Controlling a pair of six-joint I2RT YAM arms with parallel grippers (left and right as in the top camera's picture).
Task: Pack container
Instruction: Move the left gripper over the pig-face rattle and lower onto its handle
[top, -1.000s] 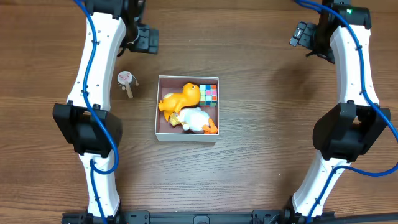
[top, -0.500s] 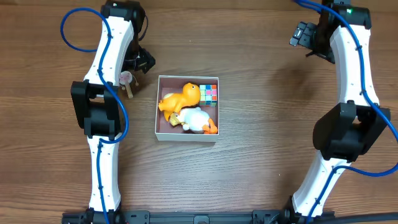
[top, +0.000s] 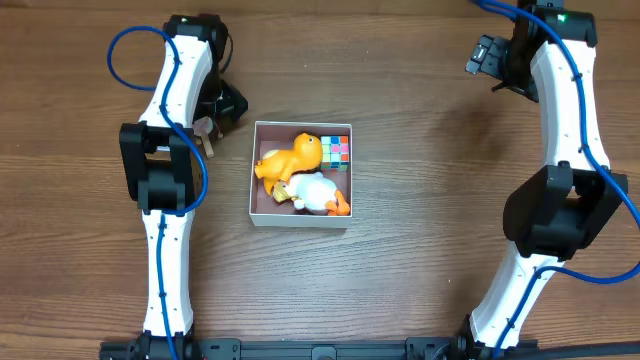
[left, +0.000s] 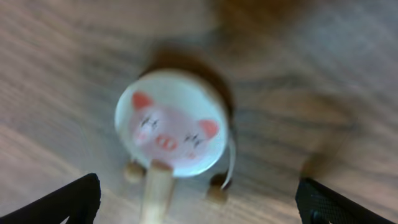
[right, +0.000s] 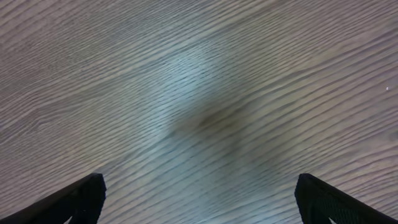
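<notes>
The square white container (top: 254, 170) sits mid-table and holds an orange duck (top: 289, 158), a white duck (top: 317, 192) and a colourful cube (top: 337, 150). A small pig-face rattle drum (left: 171, 123) with a wooden handle lies on the table just left of the container, mostly hidden under my left arm in the overhead view (top: 207, 137). My left gripper (top: 222, 108) hovers right over it, open, fingertips wide at either side (left: 199, 208). My right gripper (top: 487, 58) is open and empty at the far right over bare wood (right: 199, 199).
The wooden table (top: 430, 200) stretches around the container. Both white arms with blue cables run down the left and right sides.
My left arm has swung back and down, so the gripper now sits over the rattle drum, covering most of it. The right arm and the container's contents have not moved.
</notes>
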